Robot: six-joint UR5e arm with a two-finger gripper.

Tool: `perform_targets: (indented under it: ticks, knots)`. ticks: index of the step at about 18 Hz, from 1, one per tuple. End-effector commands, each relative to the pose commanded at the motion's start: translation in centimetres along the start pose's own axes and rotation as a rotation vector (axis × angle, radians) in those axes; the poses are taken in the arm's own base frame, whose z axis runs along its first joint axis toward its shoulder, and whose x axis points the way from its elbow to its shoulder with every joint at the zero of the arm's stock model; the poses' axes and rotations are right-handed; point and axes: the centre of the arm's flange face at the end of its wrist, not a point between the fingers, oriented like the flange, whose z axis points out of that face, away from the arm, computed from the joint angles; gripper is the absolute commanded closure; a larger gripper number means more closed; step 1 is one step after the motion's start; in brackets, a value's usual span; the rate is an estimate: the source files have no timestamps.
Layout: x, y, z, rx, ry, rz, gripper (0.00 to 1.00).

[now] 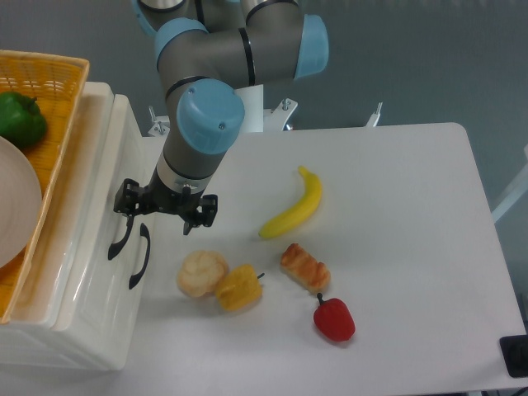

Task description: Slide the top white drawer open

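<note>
White rectangular surface, carrying all items listed.

Glossy cream-white plastic cabinet: at the surface's left edge, two drawers, each with a curved black handle.

Top white drawer: the higher of the two, handle on its front; appears closed, flush with the cabinet.

Lower white drawer's handle: just right of and below the upper handle.

Black two-finger pincer on a grey and blue arm: at the upper end of the top drawer's handle, one finger over the handle, the other off to the right. Fingers spread; contact with the handle cannot be judged.

Orange wicker basket: on top of the cabinet, holding a green pepper and a pale plate.

Right of the cabinet: yellow banana; beige round bun touching a yellow pepper; striped orange pastry; red pepper.
</note>
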Motion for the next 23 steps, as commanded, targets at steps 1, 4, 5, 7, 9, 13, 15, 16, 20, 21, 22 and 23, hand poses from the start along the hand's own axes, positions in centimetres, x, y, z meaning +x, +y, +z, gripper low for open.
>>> perform_targets:
  ticks: [1, 4, 5, 7, 9, 13, 15, 16, 20, 21, 22, 23]
  knots:
    - [0.2, 0.0, 0.1, -0.001, 0.0, 0.003, 0.0]
    - [0.6, 0.1, 0.3, -0.006, 0.001, 0.009, 0.0]
    - [0.9, 0.1, 0.4, -0.007, 0.001, 0.014, 0.0]
    - [0.9, 0.1, 0.5, -0.01, 0.0, 0.013, 0.0]
    - [1.1, 0.0, 0.9, -0.016, 0.0, 0.017, 0.0]
    - [1.1, 0.0, 1.0, -0.019, -0.001, 0.018, 0.0]
    - [1.1, 0.0, 1.1, -0.02, -0.001, 0.017, 0.0]
    - [1.1, 0.1, 1.2, -0.023, 0.001, 0.016, 0.0]
    - [0.9, 0.0, 1.5, -0.028, 0.001, 0.013, 0.0]
    - [0.9, 0.0, 1.6, -0.03, 0.001, 0.013, 0.0]
    - [0.9, 0.0, 1.6, -0.03, 0.0, 0.013, 0.0]
    - [0.8, 0.0, 1.6, -0.03, 0.0, 0.011, 0.0]
